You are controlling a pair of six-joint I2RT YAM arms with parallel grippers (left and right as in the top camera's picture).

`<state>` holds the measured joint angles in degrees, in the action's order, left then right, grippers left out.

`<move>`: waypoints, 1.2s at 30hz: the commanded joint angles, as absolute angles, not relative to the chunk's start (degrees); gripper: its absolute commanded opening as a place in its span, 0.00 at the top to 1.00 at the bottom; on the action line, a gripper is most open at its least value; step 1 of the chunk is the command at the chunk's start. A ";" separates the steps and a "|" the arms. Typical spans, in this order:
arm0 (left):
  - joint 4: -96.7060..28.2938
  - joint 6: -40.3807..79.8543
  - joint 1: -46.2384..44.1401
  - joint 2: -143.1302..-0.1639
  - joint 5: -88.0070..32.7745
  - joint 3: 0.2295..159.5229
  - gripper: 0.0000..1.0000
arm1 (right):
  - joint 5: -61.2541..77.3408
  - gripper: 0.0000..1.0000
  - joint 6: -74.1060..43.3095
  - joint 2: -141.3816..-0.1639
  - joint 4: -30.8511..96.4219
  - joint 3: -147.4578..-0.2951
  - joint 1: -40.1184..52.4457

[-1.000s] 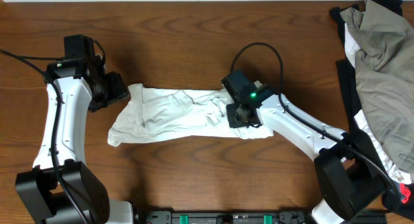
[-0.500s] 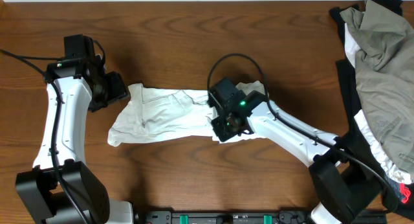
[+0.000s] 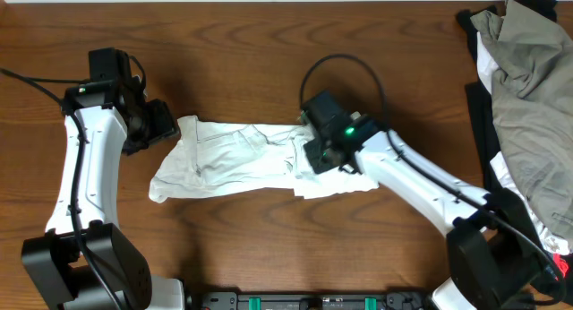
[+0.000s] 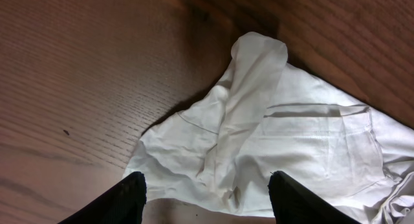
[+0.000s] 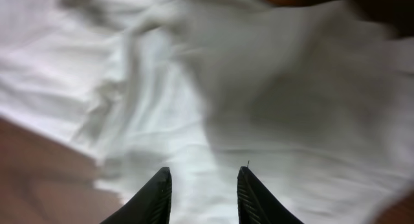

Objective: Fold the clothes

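Note:
The clothes, a white wrinkled T-shirt (image 3: 224, 158), lie in a crumpled band across the middle of the table. My left gripper (image 3: 166, 124) hovers at the shirt's upper left corner. In the left wrist view it (image 4: 207, 195) stands open wide, with the shirt's edge (image 4: 259, 133) just ahead of the black fingertips (image 4: 129, 197). My right gripper (image 3: 316, 159) is over the shirt's right end. Seen from the right wrist, it (image 5: 204, 188) has its jaws a little apart above blurred white fabric (image 5: 259, 88), gripping nothing that I can see. No print shows.
A pile of other garments sits at the far right edge: an olive-grey one (image 3: 528, 86) on top of a black one (image 3: 481, 113). Bare wood table (image 3: 269, 41) surrounds the shirt. The arm bases (image 3: 295, 301) stand at the front edge.
My right gripper swung left over the shirt, then came back right and slightly up. The shirt's right end shifted and now lies flatter. The left arm stayed still.

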<state>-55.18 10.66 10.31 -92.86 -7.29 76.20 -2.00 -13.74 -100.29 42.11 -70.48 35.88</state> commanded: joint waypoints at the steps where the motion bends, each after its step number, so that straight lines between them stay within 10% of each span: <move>1: -55.42 10.57 10.59 -93.23 -6.85 76.20 0.36 | -2.48 0.69 -15.03 -101.80 42.70 -71.00 33.85; 23: -56.10 10.57 10.59 -93.23 -6.85 76.20 0.37 | -2.55 0.61 -15.92 -113.12 13.61 -71.02 33.63; 36: -56.53 10.55 10.59 -93.23 -6.85 76.18 0.30 | -6.24 0.62 -16.49 -96.73 34.11 -72.01 26.83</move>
<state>-56.40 10.52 10.31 -92.86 -7.29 76.20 -4.38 -15.73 -102.78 30.65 -70.83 28.80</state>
